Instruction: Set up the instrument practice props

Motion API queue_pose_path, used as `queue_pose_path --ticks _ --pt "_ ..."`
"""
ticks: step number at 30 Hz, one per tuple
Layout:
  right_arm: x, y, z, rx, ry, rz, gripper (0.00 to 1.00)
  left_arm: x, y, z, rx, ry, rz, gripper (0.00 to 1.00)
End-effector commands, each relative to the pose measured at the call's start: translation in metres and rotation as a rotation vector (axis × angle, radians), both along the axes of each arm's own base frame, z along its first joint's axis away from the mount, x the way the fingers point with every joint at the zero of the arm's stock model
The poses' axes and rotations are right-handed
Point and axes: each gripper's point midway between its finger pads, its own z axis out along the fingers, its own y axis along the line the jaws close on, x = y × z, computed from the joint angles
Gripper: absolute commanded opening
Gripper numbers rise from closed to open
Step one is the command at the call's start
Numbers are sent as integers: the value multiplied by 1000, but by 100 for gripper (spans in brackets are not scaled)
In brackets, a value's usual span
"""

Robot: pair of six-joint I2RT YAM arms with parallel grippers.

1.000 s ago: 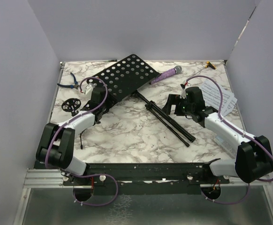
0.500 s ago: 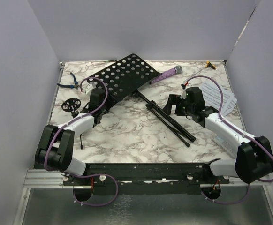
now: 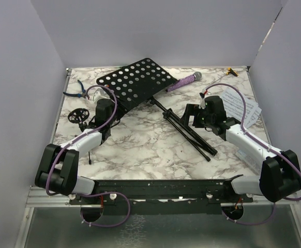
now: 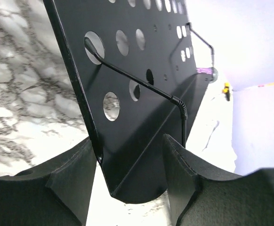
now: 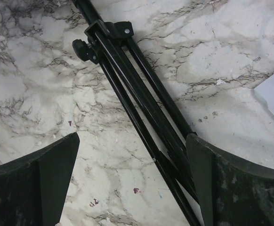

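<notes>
Diagonally across the worktop (image 3: 150, 150) lies the music stand (image 3: 137, 81), legs (image 5: 137, 94) running far-left to near-right beneath the wide-open right claw (image 5: 132, 137); the left claw (image 4: 127, 155) is closing on its tilted-up desk (image 4: 127, 134) at the near edge.

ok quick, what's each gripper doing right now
Left gripper: closing on the bottom lip of the music stand.
Right gripper: open, holding nothing, above the stand's folded legs.
</notes>
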Motion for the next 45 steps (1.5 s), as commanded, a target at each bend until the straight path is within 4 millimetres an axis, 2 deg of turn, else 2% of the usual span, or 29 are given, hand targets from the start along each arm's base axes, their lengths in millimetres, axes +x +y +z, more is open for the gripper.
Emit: queue_pose_path --ticks 1,9,14,20,23,30,33,40,45 --pt "1 -4 9 -5 -11 -9 100 2 -26 99 -154 -324 -113 57" --pt "2 -4 20 -14 -50 10 100 -8 -35 122 -216 -409 -180 52" --pt "3 -4 24 -15 -61 13 100 -8 -33 130 -233 -444 -174 51" --pt "1 -2 28 -5 -69 24 100 -2 -40 129 -295 -458 -208 49" --pt "1 -3 33 -6 -80 24 100 0 -39 132 -338 -489 -218 42" --pt "0 -5 40 -9 -101 23 100 12 -39 126 -331 -480 -213 41" --pt "0 -5 42 -7 -105 27 100 17 -43 120 -329 -462 -224 37" --pt "6 -8 47 -19 -126 5 100 25 -52 102 -312 -423 -268 20" --pt "10 -11 47 -53 -148 8 100 23 -53 121 -276 -483 -295 2"
